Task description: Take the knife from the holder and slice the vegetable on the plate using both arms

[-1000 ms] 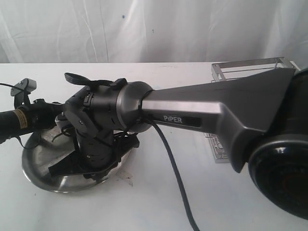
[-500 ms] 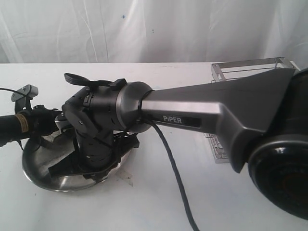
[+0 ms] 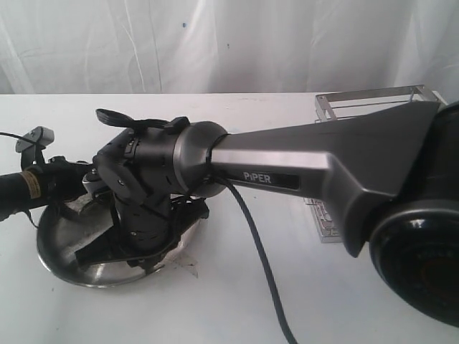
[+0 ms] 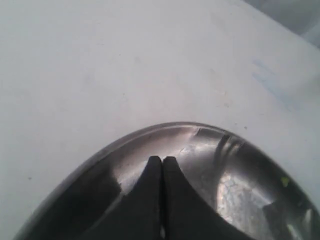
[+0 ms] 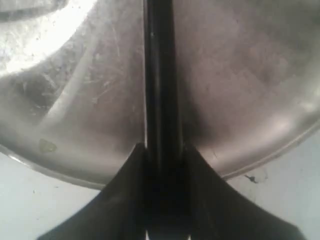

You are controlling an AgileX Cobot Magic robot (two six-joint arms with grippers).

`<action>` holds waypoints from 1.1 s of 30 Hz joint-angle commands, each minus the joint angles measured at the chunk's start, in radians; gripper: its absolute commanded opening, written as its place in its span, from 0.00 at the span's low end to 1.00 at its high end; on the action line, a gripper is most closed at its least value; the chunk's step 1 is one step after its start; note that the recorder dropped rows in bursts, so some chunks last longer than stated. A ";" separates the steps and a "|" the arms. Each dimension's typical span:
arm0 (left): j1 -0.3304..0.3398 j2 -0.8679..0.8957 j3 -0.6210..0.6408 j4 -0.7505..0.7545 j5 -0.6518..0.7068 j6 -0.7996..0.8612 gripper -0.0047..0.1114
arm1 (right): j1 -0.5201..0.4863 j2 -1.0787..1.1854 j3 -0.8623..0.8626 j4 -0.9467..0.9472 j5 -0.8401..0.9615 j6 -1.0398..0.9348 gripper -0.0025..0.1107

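Observation:
The steel plate (image 3: 61, 264) lies at the left of the table. My right arm reaches across from the right, its gripper (image 5: 162, 147) shut on the black knife (image 5: 160, 75). The blade runs out over the plate (image 5: 240, 75). My left gripper (image 4: 161, 160) is shut with nothing between its fingers, just above the plate's inside (image 4: 240, 175) near the rim. A tiny pale green bit (image 5: 47, 146), which may be the vegetable, lies near the plate's edge, beside the blade and apart from it. In the exterior view the right wrist hides both grippers' tips.
The silver wire holder (image 3: 373, 100) stands at the back right, partly behind the grey PiPER link (image 3: 323, 168). A black cable (image 3: 262, 265) hangs from the right arm over the white table (image 3: 215, 301). A white curtain closes the back.
The plate has shifted slightly to the right and the left arm has dropped a little. The right arm holds still with the knife.

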 commanded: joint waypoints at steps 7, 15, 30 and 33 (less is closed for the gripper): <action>-0.008 -0.013 0.023 0.125 -0.033 -0.036 0.04 | -0.004 -0.005 -0.006 -0.004 0.003 -0.016 0.02; -0.008 -0.013 0.023 0.155 -0.145 -0.064 0.04 | -0.004 -0.005 -0.006 -0.004 0.005 -0.016 0.02; -0.008 -0.013 0.023 0.215 -0.157 -0.064 0.04 | -0.004 -0.005 -0.006 -0.006 0.009 -0.016 0.02; -0.008 -0.013 0.023 0.215 -0.157 -0.064 0.04 | -0.004 -0.005 -0.006 -0.006 0.011 -0.016 0.02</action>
